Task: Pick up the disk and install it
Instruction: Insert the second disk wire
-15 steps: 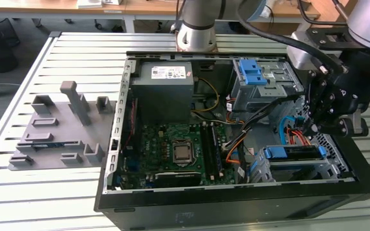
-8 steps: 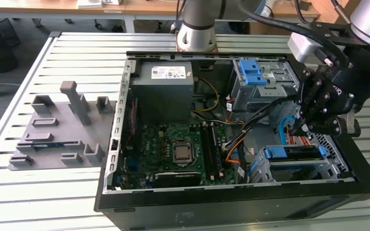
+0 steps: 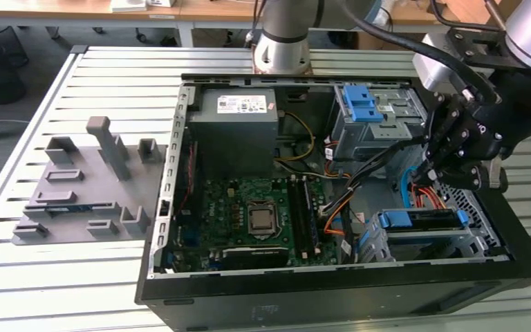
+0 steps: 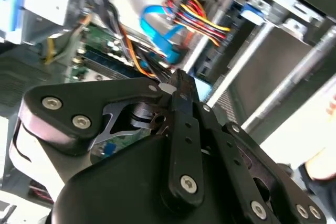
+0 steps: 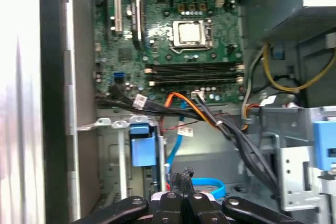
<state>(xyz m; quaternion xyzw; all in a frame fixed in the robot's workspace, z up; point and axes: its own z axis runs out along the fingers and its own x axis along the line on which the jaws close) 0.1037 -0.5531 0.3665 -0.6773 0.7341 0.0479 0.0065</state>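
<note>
Fingers (image 3: 464, 162) of the gripper (image 3: 473, 181) look drawn together in the exterior view, with nothing between them. We see the gripper hanging over the open computer case (image 3: 169, 207), toward the exterior view's right, above a tangle of orange and black cables (image 3: 358, 183). The disk (image 3: 417, 220) is not in its grasp. It sits in its blue bracket inside the grey cage (image 3: 431, 243) at the near corner of the case, below the gripper and apart from it. Further back, a blue-latched tray (image 3: 362, 104) tops a second cage. The motherboard (image 3: 256, 214) and power supply (image 3: 238, 128) lie in the rest of the case, and a grey fixture (image 3: 77, 194) stands on the slatted table (image 3: 108, 62) at the exterior view's left.

In the second wrist view we see the fingers (image 4: 181, 108) meet at their tips, clenched on nothing. Beyond the gripper (image 4: 176, 80) runs a blue ribbon cable (image 4: 160, 30) beside a bundle of coloured wires (image 4: 197, 17).

In the first wrist view the gripper (image 5: 181, 198) shows the same pinch, fingers (image 5: 170, 203) pressed side by side and empty. Past them we make out the blue end of the disk (image 5: 143, 142) in its cage slot, and the motherboard with its bare processor in its socket (image 5: 190, 32).
</note>
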